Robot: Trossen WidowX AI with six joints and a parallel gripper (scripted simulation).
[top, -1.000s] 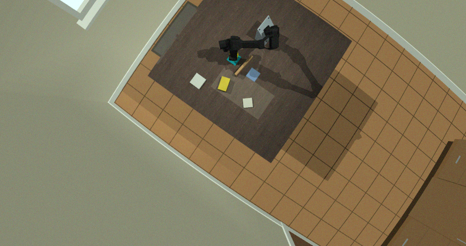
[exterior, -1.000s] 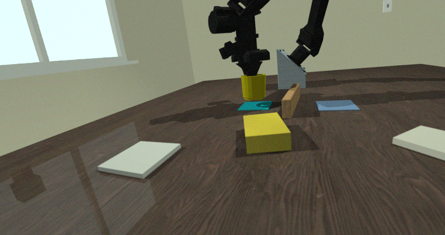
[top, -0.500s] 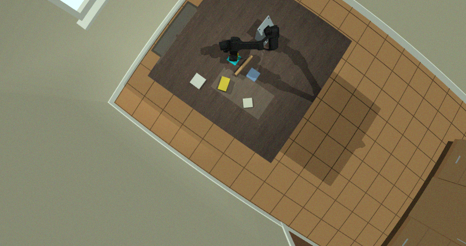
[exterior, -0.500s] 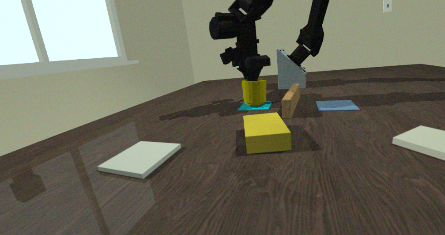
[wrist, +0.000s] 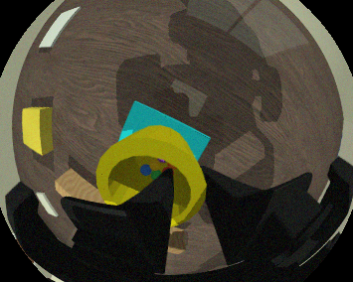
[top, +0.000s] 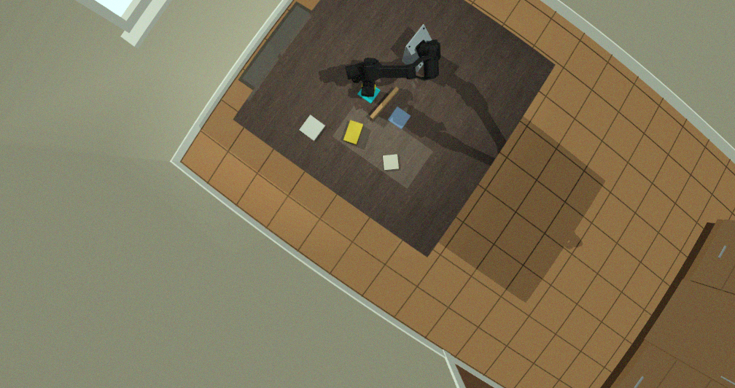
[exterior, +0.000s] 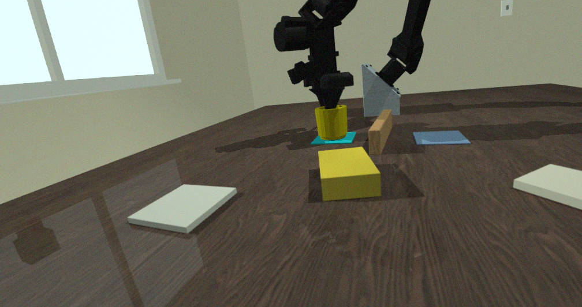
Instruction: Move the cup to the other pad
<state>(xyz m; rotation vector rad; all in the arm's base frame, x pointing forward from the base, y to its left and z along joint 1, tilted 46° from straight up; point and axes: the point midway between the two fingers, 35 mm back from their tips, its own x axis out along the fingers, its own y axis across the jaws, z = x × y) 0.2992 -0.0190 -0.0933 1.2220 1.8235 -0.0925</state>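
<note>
While cup (exterior: 331,121) sits on teal pad (exterior: 334,138), release starts.
Pincer (exterior: 330,101) slightly parted around the rim, grip easing; full let-go and retreat remain.

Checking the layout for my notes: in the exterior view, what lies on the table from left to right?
White slab → teal pad with the yellow cup on it, yellow block just in front → wooden block → blue pad → second white slab.
</note>
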